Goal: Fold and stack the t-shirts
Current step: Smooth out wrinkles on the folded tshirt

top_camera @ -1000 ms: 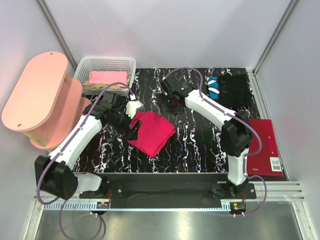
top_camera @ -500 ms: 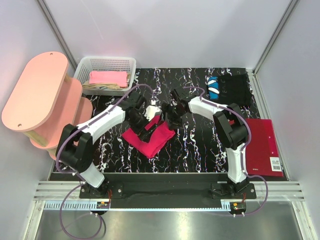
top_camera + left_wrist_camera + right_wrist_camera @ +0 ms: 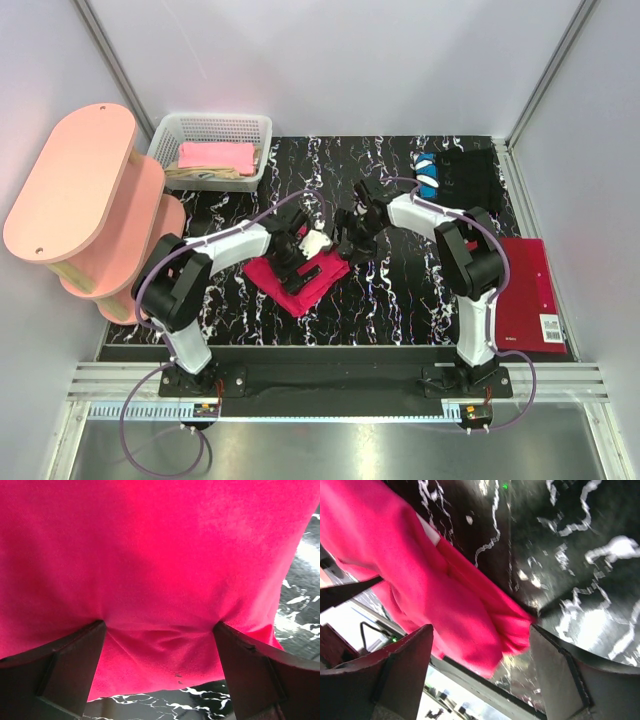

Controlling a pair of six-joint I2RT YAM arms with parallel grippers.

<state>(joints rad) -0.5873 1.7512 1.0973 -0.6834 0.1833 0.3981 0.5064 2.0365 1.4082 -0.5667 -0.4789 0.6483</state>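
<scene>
**Two white-and-black arms with purple cables**

The left arm (image 3: 232,243) and right arm (image 3: 414,212) are alike: smooth white link shells joined by bulky, rounded black joints. A thin purple cable (image 3: 124,432) runs along each arm in loose arcs and loops out below its base. Both bases are black and sit on a shared black plate (image 3: 330,378), with a silver slotted rail (image 3: 330,410) in front of it. A white housing (image 3: 318,243) sits behind the left gripper (image 3: 159,627). Its fingers (image 3: 65,675) are broad, matte dark wedges with faceted edges. The right gripper (image 3: 481,630) has the same dark wedge fingers (image 3: 570,680).
</scene>
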